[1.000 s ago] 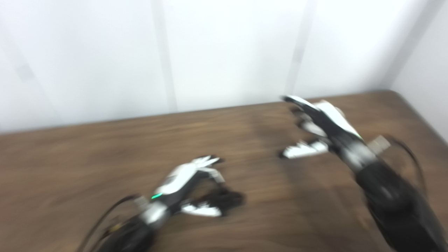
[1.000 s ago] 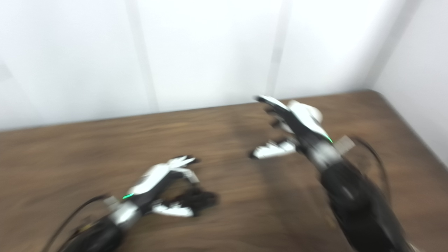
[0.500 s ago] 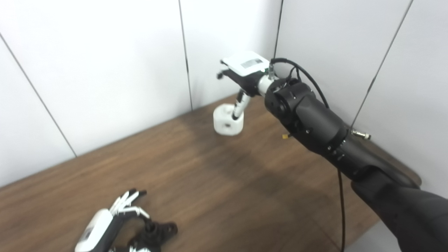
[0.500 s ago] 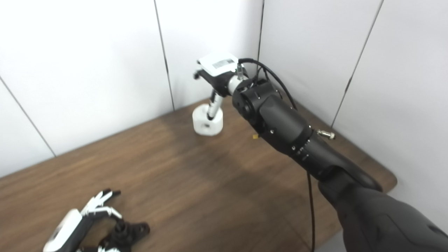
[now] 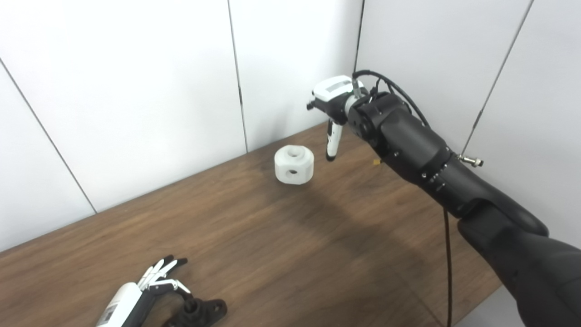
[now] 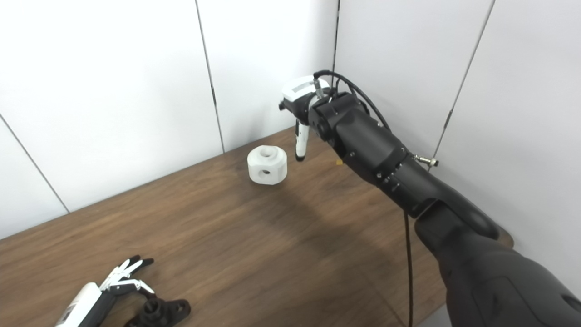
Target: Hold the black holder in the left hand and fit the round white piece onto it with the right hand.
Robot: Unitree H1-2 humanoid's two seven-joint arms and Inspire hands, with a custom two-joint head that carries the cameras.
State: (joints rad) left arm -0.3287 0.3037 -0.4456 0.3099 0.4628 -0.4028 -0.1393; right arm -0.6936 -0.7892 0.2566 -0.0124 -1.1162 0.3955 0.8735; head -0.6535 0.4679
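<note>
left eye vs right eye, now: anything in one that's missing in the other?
Left eye only: nothing extra that I can make out. Right eye only: the rounded right corner of the table, showing past the right arm. Both: the white piece stands on the table, and the right robot hand is above and beside it, not touching. The black holder and left robot hand are at the bottom edge, cut off.

wooden table point(image 5: 317, 254) | white panelled wall point(image 5: 136, 91) behind | dark seams
</note>
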